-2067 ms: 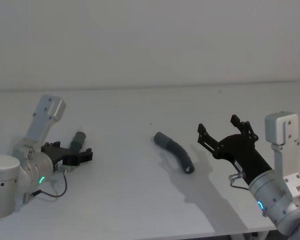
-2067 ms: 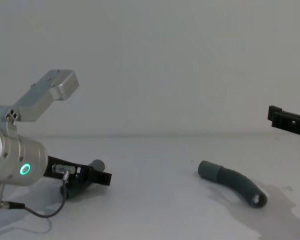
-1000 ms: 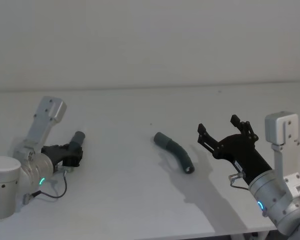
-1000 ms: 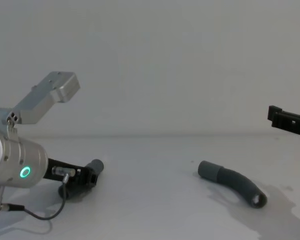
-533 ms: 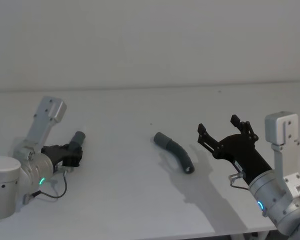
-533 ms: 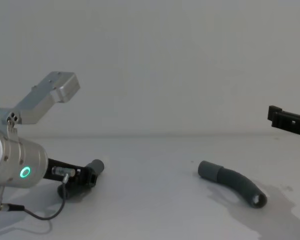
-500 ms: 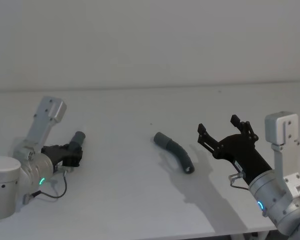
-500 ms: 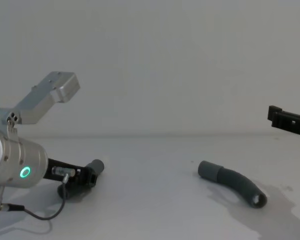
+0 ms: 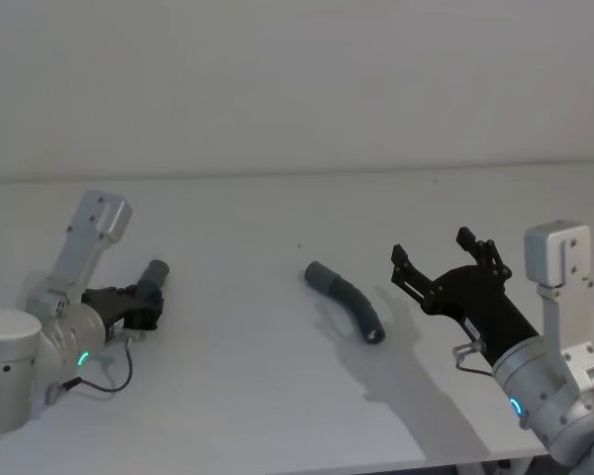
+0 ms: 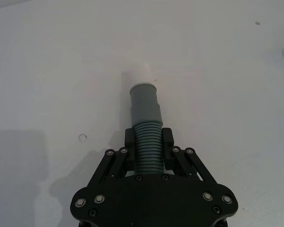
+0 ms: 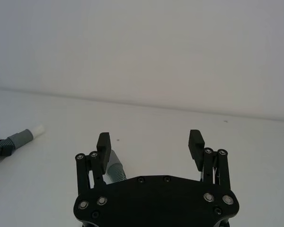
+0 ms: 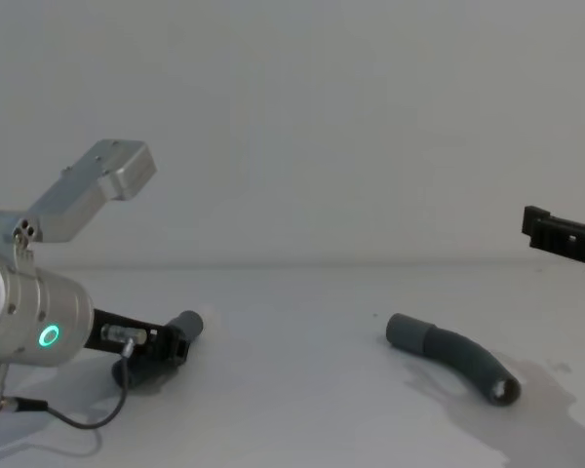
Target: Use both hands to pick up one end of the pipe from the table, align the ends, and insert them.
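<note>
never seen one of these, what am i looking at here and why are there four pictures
This is a robot with two metal arms, each ending in a black gripper. Two pictures come from cameras on its head and chest, looking over a white table. The other two come from a camera on each wrist, looking along that arm's gripper. The left gripper has its jaws shut on a ribbed grey hose piece with a smooth grey end, at the table's left. The right gripper hovers above the table, jaws open, holding nothing. A second, curved hose piece lies on the table between the arms.
</note>
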